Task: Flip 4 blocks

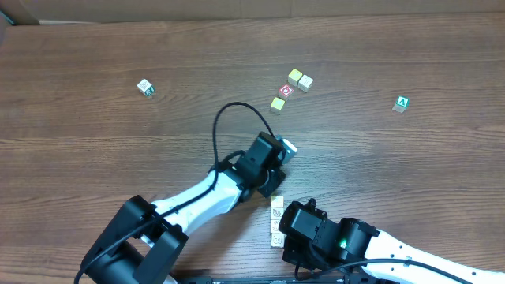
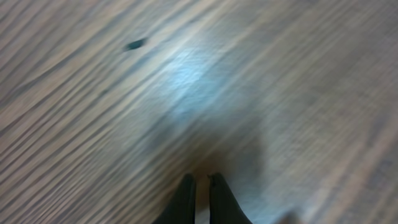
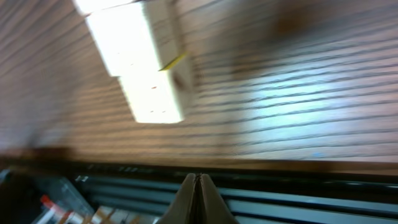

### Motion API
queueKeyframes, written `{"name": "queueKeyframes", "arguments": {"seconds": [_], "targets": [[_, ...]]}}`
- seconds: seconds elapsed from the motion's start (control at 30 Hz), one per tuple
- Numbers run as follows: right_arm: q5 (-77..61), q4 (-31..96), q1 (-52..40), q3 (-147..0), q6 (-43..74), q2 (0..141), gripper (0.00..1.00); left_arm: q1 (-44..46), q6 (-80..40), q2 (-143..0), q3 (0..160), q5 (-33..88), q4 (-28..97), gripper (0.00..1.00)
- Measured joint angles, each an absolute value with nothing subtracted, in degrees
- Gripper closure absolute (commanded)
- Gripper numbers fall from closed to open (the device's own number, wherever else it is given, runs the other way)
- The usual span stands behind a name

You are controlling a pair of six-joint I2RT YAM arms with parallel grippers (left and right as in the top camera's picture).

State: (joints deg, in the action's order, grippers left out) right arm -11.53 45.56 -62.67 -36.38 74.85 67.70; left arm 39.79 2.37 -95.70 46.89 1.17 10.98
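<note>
Several pale wooden blocks [image 1: 277, 203] stand in a short column near the table's front edge, and the right arm partly covers the lower ones. In the right wrist view two of the blocks [image 3: 144, 68] show blurred at the upper left. My right gripper [image 1: 298, 251] is just right of the column, with its shut fingertips [image 3: 199, 180] over the table's front edge and nothing in them. My left gripper [image 1: 271, 164] hangs above the middle of the table, beyond the column. The left wrist view shows only bare wood past the left gripper [image 2: 201, 180], which is shut and empty.
A red-faced cube [image 1: 286, 91] sits at the back with a yellow cube [image 1: 295, 76], a tan cube [image 1: 306, 82] and a yellow-green cube [image 1: 278, 103]. A green "A" cube [image 1: 402, 103] lies far right. A green-edged cube [image 1: 144, 87] lies far left. A black cable [image 1: 229, 110] loops over the left arm.
</note>
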Motion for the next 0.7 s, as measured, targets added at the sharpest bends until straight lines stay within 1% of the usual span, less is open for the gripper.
{"name": "queueKeyframes", "arguments": {"seconds": [0.13,0.27,0.43,0.7], "targets": [[-7.9,47.9,-62.7,-36.4,75.9,67.7,0.96,35.6,-2.9,-95.7,47.0,-0.2,13.1,0.96],[-4.4,48.6,-62.7,-36.4,75.7,67.7,0.96,30.5,-9.1,-95.7,47.2,-1.0,18.3,0.96],[-1.4,47.6,-62.7,-36.4,72.5,67.7,0.96,24.5,-15.6,-95.8,47.5,-1.0,24.1,0.96],[0.7,45.5,-62.7,-36.4,67.5,68.4,0.96,22.8,-19.5,-95.8,48.1,-0.4,26.8,0.96]]}}
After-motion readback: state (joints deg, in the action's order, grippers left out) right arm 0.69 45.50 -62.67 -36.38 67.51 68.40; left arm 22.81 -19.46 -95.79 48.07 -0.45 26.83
